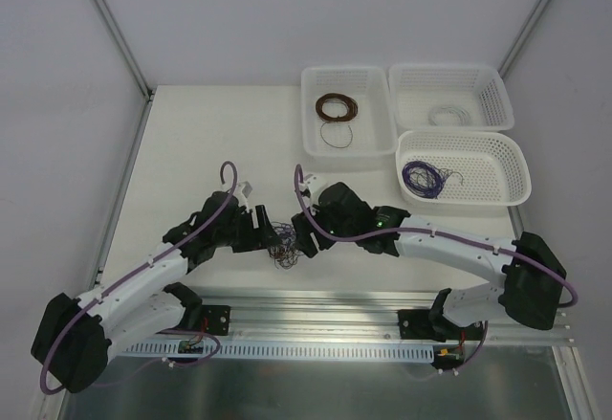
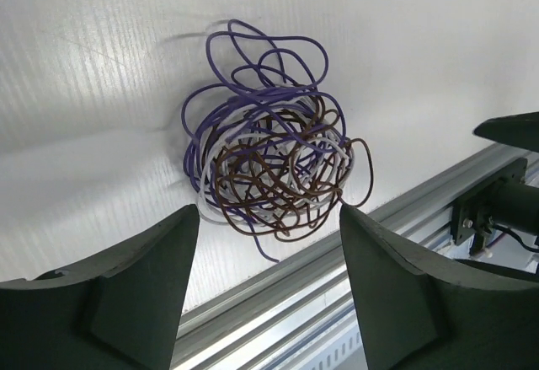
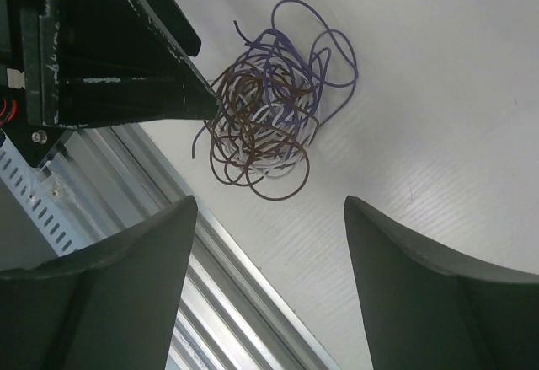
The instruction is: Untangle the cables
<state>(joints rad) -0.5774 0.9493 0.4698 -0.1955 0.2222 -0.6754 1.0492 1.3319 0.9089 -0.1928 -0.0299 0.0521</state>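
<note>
The cables are a fist-sized tangle (image 1: 284,247) of thin purple, brown and white wires lying on the white table near its front edge. In the left wrist view the tangle (image 2: 269,155) lies just beyond my open left gripper (image 2: 265,211), and its lower loops reach the level of the fingertips. In the right wrist view the tangle (image 3: 269,117) lies ahead of my open right gripper (image 3: 269,203), clear of the fingers. In the top view the left gripper (image 1: 270,233) and the right gripper (image 1: 306,235) flank the tangle closely. Both are empty.
Three white baskets stand at the back right: one (image 1: 368,143) with a round brown coil (image 1: 337,107), one (image 1: 490,90) with a whitish coil (image 1: 448,114), one (image 1: 512,183) with a purple coil (image 1: 423,179). A metal rail (image 1: 316,300) runs along the table's front edge, close in front of the tangle.
</note>
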